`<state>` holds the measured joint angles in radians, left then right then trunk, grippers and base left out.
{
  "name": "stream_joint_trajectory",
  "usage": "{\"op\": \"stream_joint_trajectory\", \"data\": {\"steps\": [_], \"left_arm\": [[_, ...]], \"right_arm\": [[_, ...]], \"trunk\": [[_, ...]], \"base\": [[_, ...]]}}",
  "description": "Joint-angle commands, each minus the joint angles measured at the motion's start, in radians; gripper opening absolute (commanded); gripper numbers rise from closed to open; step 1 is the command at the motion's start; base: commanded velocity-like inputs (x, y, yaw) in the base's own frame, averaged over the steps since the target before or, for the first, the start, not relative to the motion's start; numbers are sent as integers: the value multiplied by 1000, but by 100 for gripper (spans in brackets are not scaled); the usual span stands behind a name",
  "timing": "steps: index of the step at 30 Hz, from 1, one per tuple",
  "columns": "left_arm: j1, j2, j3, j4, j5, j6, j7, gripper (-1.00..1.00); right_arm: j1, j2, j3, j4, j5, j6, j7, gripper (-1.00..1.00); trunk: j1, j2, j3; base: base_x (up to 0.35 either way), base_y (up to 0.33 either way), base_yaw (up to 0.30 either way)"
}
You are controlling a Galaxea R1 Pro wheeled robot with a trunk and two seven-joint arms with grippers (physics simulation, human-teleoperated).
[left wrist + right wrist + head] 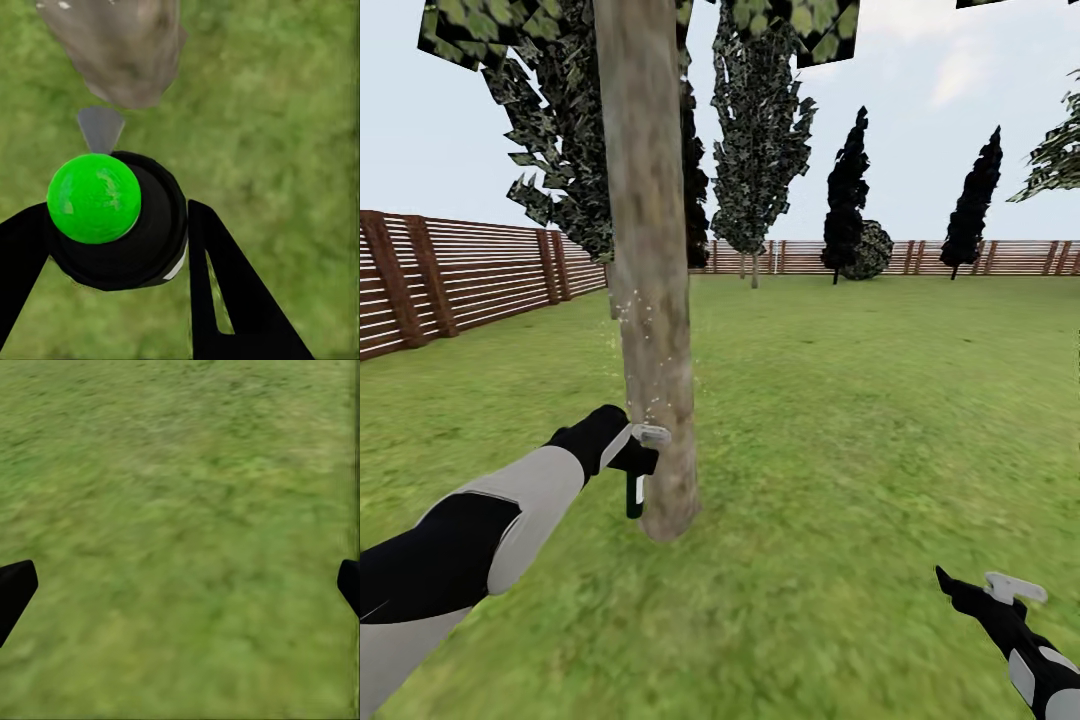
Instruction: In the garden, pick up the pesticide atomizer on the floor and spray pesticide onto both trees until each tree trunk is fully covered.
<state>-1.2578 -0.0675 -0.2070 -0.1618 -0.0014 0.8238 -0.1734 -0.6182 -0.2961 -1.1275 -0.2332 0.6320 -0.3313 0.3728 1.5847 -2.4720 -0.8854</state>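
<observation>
A thick grey-brown tree trunk (650,250) rises from the grass floor (840,420) right in front of me. My left gripper (638,462) is shut on the pesticide atomizer (633,497), held upright right beside the trunk's base. Fine white droplets (645,340) speckle the trunk above it. In the left wrist view the atomizer's black body (154,240) with a round green top (94,197) sits between the black fingers (225,292), its grey nozzle (100,127) aimed at the trunk base (120,52). My right gripper (972,590) hangs open low at the right, with its fingertips (15,592) wide apart over grass.
A brown slatted fence (460,270) runs along the left and across the back (920,257). A leafy tree (760,150), dark cypresses (847,190) and a round bush (872,250) stand far back. Open lawn lies to the right.
</observation>
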Motion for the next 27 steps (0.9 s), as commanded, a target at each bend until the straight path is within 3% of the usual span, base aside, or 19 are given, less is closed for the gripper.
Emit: {"op": "stream_joint_trajectory", "data": {"steps": [1, 11, 15, 18, 27], "left_arm": [[0, 0, 0, 0, 0, 0, 0, -100], [0, 0, 0, 1, 1, 0, 0, -100], [0, 0, 1, 1, 1, 0, 1, -100], [0, 0, 0, 1, 0, 0, 2, -100], [1, -2, 0, 1, 1, 0, 2, -100]], "right_arm": [[0, 0, 0, 0, 0, 0, 0, 100], [0, 0, 0, 0, 0, 0, 0, 100], [0, 0, 0, 0, 0, 0, 0, 100], [0, 0, 1, -1, 1, 0, 1, 100], [0, 0, 2, -2, 3, 3, 3, 100]], "trunk": [[0, 0, 0], [0, 0, 0], [0, 0, 0], [0, 0, 0], [0, 0, 0]], "base": [[0, -322, 13], [0, -321, 214], [0, -62, 224], [0, -69, 44], [0, -307, 22]]}}
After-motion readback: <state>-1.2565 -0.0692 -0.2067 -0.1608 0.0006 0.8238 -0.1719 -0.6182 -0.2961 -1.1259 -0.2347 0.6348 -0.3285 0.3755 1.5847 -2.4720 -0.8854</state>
